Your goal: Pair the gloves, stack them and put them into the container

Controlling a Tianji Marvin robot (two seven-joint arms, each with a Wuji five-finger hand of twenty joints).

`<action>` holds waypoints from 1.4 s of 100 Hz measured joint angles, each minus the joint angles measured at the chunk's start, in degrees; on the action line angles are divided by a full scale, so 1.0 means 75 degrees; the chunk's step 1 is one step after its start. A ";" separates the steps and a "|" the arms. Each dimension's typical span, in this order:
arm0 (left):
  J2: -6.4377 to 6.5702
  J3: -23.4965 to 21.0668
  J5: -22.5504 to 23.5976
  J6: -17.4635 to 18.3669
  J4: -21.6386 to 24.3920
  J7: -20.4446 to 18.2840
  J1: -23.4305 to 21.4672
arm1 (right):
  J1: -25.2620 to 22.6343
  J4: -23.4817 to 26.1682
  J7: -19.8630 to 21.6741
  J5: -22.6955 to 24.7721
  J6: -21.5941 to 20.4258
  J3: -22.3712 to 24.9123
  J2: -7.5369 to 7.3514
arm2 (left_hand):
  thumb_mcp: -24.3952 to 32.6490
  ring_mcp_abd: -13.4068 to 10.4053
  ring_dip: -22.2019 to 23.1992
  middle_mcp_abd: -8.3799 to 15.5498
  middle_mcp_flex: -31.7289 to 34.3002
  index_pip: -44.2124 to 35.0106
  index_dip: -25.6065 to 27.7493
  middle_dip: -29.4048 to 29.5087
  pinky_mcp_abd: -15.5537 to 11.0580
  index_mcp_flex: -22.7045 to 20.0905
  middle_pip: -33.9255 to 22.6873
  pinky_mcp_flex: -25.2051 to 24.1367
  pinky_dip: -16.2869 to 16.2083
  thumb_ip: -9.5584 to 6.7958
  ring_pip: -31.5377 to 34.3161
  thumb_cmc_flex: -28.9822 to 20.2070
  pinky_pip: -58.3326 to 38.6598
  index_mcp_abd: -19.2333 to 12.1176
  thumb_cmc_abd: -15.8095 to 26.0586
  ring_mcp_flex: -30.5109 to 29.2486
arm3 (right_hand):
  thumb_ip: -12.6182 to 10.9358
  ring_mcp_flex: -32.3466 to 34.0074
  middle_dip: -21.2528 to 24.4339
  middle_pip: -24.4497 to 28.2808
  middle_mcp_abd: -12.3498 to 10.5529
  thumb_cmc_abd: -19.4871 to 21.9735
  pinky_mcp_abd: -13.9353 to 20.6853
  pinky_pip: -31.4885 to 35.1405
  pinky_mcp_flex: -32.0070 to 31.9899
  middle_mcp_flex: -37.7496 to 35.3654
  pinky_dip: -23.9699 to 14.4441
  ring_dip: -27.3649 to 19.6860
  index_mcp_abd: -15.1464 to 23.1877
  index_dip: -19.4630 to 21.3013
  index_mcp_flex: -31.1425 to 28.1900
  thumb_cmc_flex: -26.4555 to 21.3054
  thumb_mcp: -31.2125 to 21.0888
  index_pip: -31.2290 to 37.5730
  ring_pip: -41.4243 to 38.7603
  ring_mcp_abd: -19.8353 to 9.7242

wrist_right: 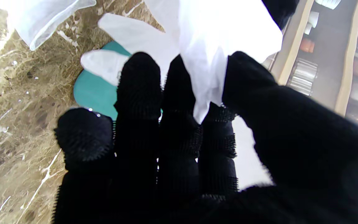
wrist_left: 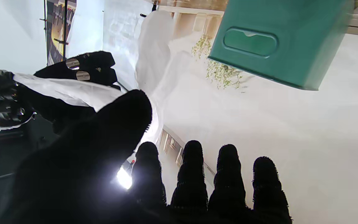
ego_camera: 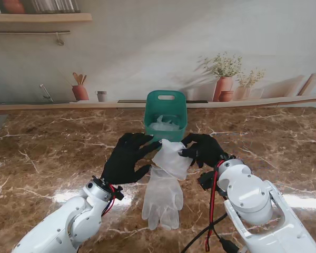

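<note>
My right robot hand (ego_camera: 204, 149) has its thumb and fingers pinched shut on one edge of a translucent glove (ego_camera: 171, 157), and my left robot hand (ego_camera: 127, 157) is open beside the opposite edge, not pinching it. The glove hangs lifted between them, over a second glove (ego_camera: 162, 197) lying flat on the desk (ego_camera: 52, 153), just short of the green container (ego_camera: 166, 115), which already holds gloves. I judge it should be lowered evenly, both edges level, squarely onto the flat one.
</note>
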State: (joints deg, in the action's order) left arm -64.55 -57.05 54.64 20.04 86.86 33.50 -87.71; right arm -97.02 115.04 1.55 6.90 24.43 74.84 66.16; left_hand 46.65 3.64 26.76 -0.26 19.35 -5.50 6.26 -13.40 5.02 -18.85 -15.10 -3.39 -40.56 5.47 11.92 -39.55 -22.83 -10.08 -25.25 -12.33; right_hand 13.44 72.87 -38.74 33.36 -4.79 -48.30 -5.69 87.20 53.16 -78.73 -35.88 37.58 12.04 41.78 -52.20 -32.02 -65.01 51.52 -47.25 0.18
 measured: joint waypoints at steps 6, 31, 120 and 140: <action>-0.0020 0.0046 -0.0034 0.0056 -0.0027 0.0011 0.0042 | -0.0021 0.0009 0.0047 -0.0014 -0.0018 -0.0002 -0.0018 | -0.0007 0.0000 0.0046 0.0012 0.0000 0.0000 -0.0009 -0.0023 -0.0001 0.0104 -0.0052 0.0000 0.0000 0.0000 0.0075 0.0003 -0.0070 0.0000 -0.0055 0.0000 | 0.0000 0.0000 0.0001 0.0011 0.0000 0.0006 0.0000 0.0004 0.0002 -0.0001 0.0001 0.0000 -0.0004 -0.0008 0.0000 0.0000 0.0000 0.0000 -0.0016 0.0000; -0.0083 0.0172 0.0031 0.0582 -0.0167 0.0381 0.0185 | -0.0043 0.0008 0.0214 -0.0220 -0.0062 -0.0050 -0.0062 | -0.0186 0.0000 0.0263 0.0179 0.0000 -0.1286 0.0602 -0.0108 -0.0010 0.0105 -0.0169 0.0000 0.0000 0.0000 0.0170 0.0145 -0.0091 -0.0018 -0.0202 0.0000 | 0.0000 0.0000 0.0006 0.0090 0.0000 0.0007 -0.0001 0.0097 0.0017 -0.0078 0.0004 0.0070 -0.0083 -0.0096 0.0002 -0.0006 0.0001 0.0081 -0.0185 0.0003; -0.0131 -0.0052 0.0195 0.0984 0.0160 0.0527 0.0052 | 0.0100 -0.0252 0.0575 -0.0647 0.0402 -0.0210 -0.0111 | -0.2463 -0.0226 0.0569 0.0486 -0.0006 -0.4448 0.1595 -0.0399 -0.0288 -0.2377 -0.0472 -0.0098 -0.0974 0.0286 0.0389 -0.1163 0.0749 -0.0574 0.0422 0.0258 | 0.0000 0.0000 0.0022 0.0385 0.0000 0.0131 -0.0002 0.0194 0.0196 -0.0087 0.0096 0.0078 -0.0190 -0.0289 0.0014 -0.0006 0.0006 0.0095 -0.0552 0.0004; -0.0063 -0.0184 0.0276 0.0976 0.0299 0.0338 -0.0018 | 0.0013 -0.0146 0.0668 -0.0683 0.0411 -0.0073 -0.0115 | -0.1601 -0.0234 0.0569 0.0486 -0.0006 -0.3812 0.1593 -0.0400 -0.0291 -0.2402 -0.0472 -0.0098 -0.0980 0.0237 0.0388 -0.1343 0.0750 -0.0530 0.0728 0.0258 | 0.0000 0.0000 0.0097 0.0406 0.0000 0.0163 -0.0003 0.0198 0.0201 -0.0087 0.0098 0.0078 -0.0205 -0.0293 0.0024 -0.0006 0.0007 0.0095 -0.0564 0.0004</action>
State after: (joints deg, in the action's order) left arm -65.02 -58.43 56.71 27.36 89.11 36.03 -87.85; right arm -96.93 113.94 6.57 1.77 27.51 74.29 65.29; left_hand 34.64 1.88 31.03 3.39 19.30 -34.09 18.21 -16.39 2.84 -36.87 -18.64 -4.12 -47.91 7.25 14.83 -49.62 -17.20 -14.05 -19.79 -10.40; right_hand 13.44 72.87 -38.01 36.41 -4.79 -47.07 -5.72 88.68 54.67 -79.38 -35.15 38.16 10.51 39.58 -52.01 -32.07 -64.96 52.23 -51.48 0.21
